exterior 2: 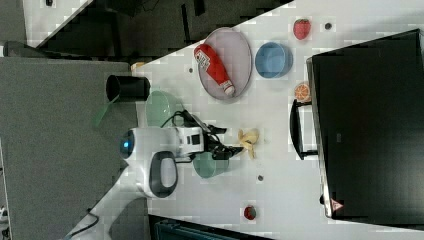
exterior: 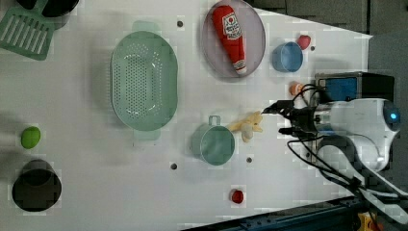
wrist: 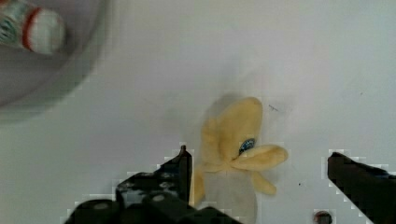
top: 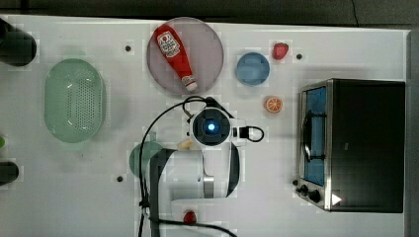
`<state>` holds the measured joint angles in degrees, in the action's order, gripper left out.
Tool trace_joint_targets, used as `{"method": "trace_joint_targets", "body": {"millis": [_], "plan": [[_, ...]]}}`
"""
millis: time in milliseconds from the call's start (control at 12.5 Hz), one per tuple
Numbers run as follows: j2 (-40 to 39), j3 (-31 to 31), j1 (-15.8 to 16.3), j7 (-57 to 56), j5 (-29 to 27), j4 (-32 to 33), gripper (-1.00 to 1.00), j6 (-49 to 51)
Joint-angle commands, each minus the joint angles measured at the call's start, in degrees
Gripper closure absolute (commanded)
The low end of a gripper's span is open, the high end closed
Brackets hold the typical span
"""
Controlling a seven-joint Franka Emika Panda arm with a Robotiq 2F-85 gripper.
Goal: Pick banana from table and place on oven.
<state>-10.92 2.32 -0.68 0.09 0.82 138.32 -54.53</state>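
We see the pincer (wrist: 257,161) with its two dark fingers (wrist: 159,184) spread wide apart and holding nothing; in the wrist view the banana (wrist: 233,149) lies on the white tabletop (wrist: 187,93) between them, untouched as far as we can tell. In the left view the pincer (exterior: 275,118) points at the banana (exterior: 248,126) from the left view's right, just beside it. In the right view the pincer (exterior 2: 231,149) sits close to the banana (exterior 2: 248,140), which rests flat with its peel strips splayed. Just beside the banana stands a green cup (exterior: 213,143), on the left view's left of it. Farther out we find a pale green colander (exterior: 143,80), and a grey plate (top: 212,44) carrying a red ketchup bottle (top: 174,55). Near the plate sit a blue bowl (top: 253,68), a strawberry (top: 280,50) and an orange slice (top: 273,104). The oven (top: 368,143) stands at the top view's right edge of the tabletop (top: 74,197), well apart from the banana, its black top bare and its blue glass door facing the arm.
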Motion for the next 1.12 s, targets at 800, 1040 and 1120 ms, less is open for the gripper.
{"method": "trace_joint_targets", "body": {"millis": [800, 1040, 1120], "plan": [[-9.1, 2.5, 0.3, 9.5, 0.6, 0.8, 0.05, -9.5], [-8.9, 2.6, 0.3, 9.5, 0.6, 0.9, 0.50, -9.8], [-8.4, 2.6, 0.3, 9.5, 0.6, 0.8, 0.50, -9.7]]}}
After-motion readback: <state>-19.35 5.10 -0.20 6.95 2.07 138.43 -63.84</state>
